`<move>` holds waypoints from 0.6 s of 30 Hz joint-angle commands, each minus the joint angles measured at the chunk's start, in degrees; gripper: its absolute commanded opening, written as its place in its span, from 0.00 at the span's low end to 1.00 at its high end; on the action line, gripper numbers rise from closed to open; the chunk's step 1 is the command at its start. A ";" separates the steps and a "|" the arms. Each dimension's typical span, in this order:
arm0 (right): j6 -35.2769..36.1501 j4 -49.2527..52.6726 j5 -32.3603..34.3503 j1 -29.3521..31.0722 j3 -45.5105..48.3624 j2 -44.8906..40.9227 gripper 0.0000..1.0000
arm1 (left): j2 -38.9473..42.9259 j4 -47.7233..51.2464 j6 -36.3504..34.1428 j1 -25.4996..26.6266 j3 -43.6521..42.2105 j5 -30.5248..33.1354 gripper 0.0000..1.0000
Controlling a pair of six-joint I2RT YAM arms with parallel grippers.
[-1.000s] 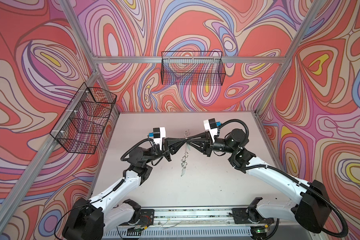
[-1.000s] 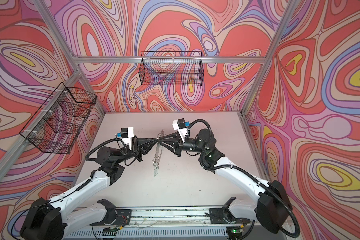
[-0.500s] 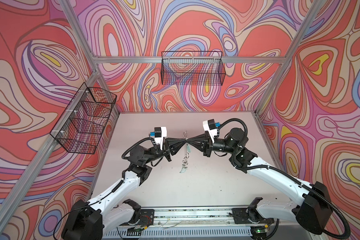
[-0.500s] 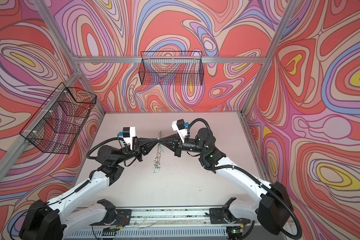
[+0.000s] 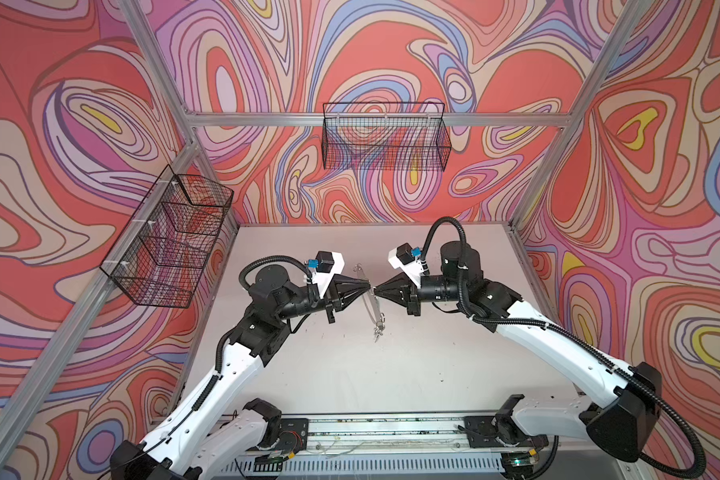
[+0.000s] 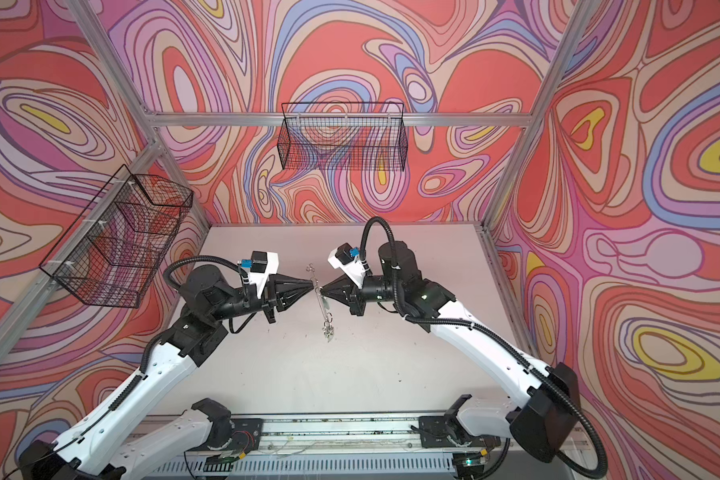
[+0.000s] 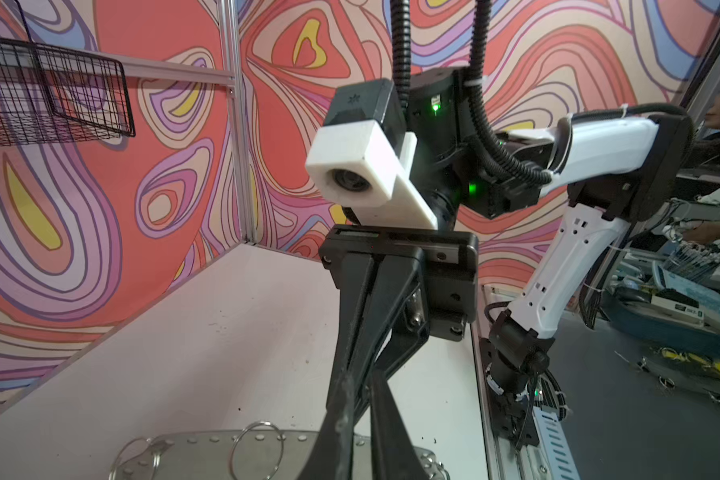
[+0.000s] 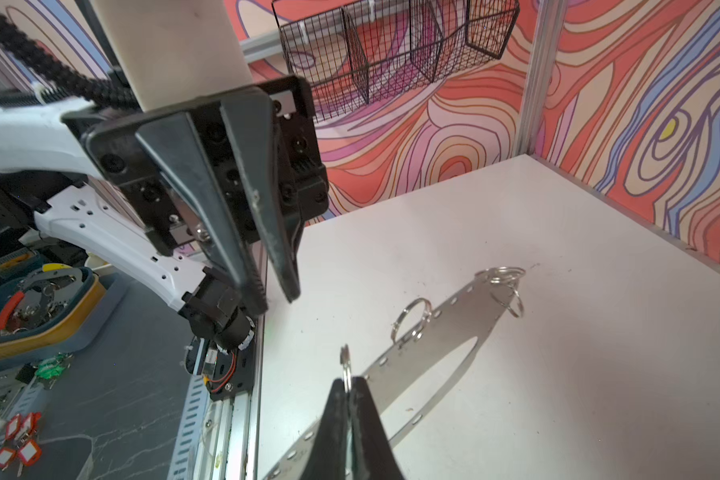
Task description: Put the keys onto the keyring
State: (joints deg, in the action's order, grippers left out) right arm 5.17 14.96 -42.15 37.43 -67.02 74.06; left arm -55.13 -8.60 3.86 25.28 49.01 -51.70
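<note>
The keyring is a flat grey metal plate with a long hole and small rings along its rim. It hangs edge-on above the table in both top views. My right gripper is shut on its rim, pinching a small ring there. The keys dangle as a tiny metal cluster from the plate's near end; no detail shows. My left gripper faces the right one from the other side, slightly open, holding nothing. The plate's edge lies just beyond the left gripper.
Black wire baskets hang on the back wall and the left wall. The pale table lies below. Outside the cell, red-tagged keys and a tray of parts rest on a dark bench.
The left gripper has opened a little and let go of the plate. The right gripper has closed fully. The dangling end of the keyring has swung to the right.
</note>
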 commanded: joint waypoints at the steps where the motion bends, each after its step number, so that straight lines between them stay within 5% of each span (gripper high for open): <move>1: 5.94 7.72 1.93 0.01 -2.30 0.14 0.00 | -1.74 12.03 -7.55 -0.19 1.97 -2.59 0.13; 18: 6.88 8.21 -1.46 0.56 -3.02 0.94 0.00 | -5.21 16.08 -10.84 0.02 3.29 -3.73 0.13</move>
State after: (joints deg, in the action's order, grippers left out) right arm 10.46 24.01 -41.80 37.58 -68.27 74.81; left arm -59.99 6.92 -5.43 25.28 50.92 -53.63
